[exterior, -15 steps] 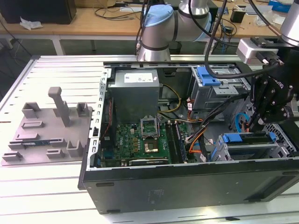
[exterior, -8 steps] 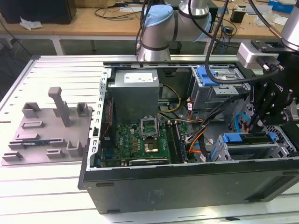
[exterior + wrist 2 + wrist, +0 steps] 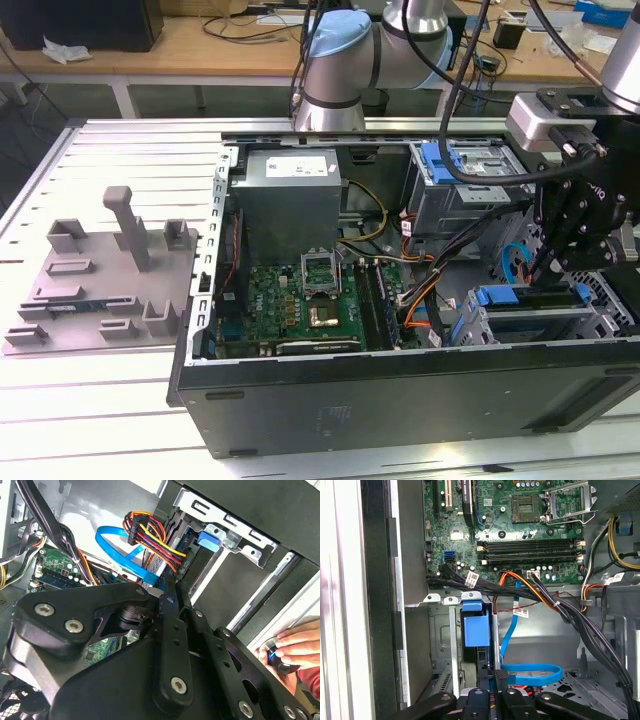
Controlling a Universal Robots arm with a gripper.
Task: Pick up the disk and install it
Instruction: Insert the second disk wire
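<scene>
Overall light: bright and even, apparently from overhead.
Glare: the slatted table washed pale; the case wall in the second wrist view shone nearly white.
Shadow: the gripper body lay dark, detail lost.
Blur: a hand looked soft at the frame's edge.

The gripper is matt black metal with bright steel screw heads. The disk shows a smooth blue plastic front, faintly glossy. The drive cage is dull grey sheet metal (perhaps galvanised). The motherboard is glossy green, and the data cable shiny blue plastic.
</scene>
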